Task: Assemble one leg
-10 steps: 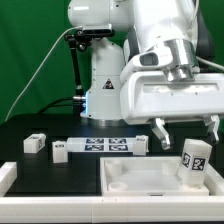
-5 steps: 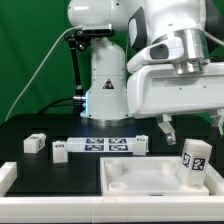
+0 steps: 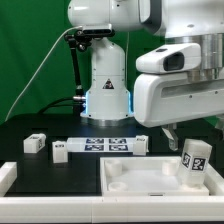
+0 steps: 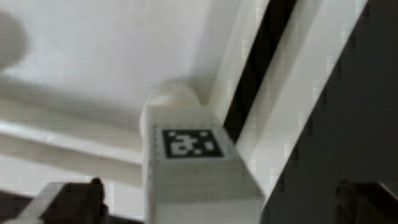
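A leg (image 3: 194, 160), a small white block with a tag, stands upright in the corner of the large white square panel (image 3: 140, 178) on the exterior view's right. My gripper (image 3: 193, 135) hangs just above it, with one dark finger (image 3: 171, 134) showing. In the wrist view the leg (image 4: 192, 150) shows its tag and runs down between my two dark fingertips (image 4: 71, 202). The gripper (image 4: 217, 205) is open, with the jaws standing wide on either side of the leg and a gap to each. It holds nothing.
Two more white tagged legs (image 3: 35, 144) (image 3: 60, 151) lie on the black table at the exterior view's left. The marker board (image 3: 105, 146) lies behind the panel. A white part's edge (image 3: 7, 176) shows at the far left. The robot base (image 3: 105, 95) stands behind.
The gripper and wrist have shifted toward the exterior view's right, coming over the upright leg. The leg, the panel and the other parts have not moved.
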`<state>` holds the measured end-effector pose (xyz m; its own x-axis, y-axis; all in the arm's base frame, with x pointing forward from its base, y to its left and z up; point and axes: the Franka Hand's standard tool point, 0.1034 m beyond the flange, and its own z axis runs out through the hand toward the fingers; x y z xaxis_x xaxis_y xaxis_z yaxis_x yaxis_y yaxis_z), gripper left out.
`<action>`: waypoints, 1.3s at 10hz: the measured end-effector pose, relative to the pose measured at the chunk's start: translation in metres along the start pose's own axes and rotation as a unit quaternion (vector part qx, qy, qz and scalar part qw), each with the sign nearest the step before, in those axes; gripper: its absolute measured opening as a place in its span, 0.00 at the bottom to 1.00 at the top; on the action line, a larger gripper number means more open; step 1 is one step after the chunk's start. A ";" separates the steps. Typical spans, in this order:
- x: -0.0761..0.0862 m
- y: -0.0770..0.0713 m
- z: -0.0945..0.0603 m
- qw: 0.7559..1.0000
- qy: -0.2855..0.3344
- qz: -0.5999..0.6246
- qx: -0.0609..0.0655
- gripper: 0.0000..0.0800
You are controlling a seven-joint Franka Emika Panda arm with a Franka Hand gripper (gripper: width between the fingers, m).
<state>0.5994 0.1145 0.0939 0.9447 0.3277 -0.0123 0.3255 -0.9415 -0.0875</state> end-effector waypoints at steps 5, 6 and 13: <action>0.003 0.013 0.015 0.999 0.004 0.050 -0.009 0.81; 0.004 0.019 0.015 0.998 0.015 0.053 -0.013 0.81; 0.012 0.020 0.011 0.998 0.032 0.044 -0.018 0.68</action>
<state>0.6172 0.1002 0.0811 0.9698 0.2399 0.0446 0.2421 -0.9688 -0.0537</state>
